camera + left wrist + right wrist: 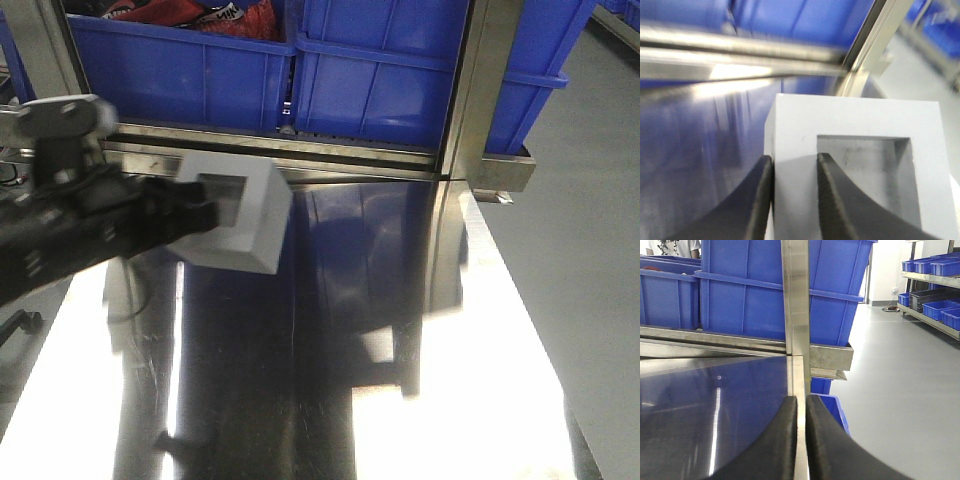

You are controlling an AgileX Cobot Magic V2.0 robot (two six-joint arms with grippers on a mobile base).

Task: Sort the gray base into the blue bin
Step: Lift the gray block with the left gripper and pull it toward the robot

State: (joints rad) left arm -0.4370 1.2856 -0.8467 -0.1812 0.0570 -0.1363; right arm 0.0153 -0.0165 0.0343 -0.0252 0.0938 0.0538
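Firmly clamped: base (240,215) in my left gripper (795,161), short of the bins

Widest of all is the steel table (420,380), polished enough to mirror the blue behind it. Past its far edge, behind a steel rail (330,155), two blue bins stand side by side. One is the bin with red stuff (170,70) showing over its rim, and the other is the second bin (390,90), whose inside I cannot see. They look alike, and I cannot tell which one the task means. A steel post (475,90) rises at the table's far right corner, in front of the second bin.

The base is a light gray block with a square recess in one face. In the front view it sits tilted over the far left part of the table, just short of the rail and below the bin with red stuff. It is in neither bin. Its lower edge is clear of the steel.

My left gripper is pinched on one wall of the base. One finger (757,200) presses the outer side and the other finger (835,200) reaches down into the recess.

My right gripper (800,412) holds nothing. Its black fingers (782,445) are drawn almost together with only a slit between them. It points along the table's right edge toward the post.
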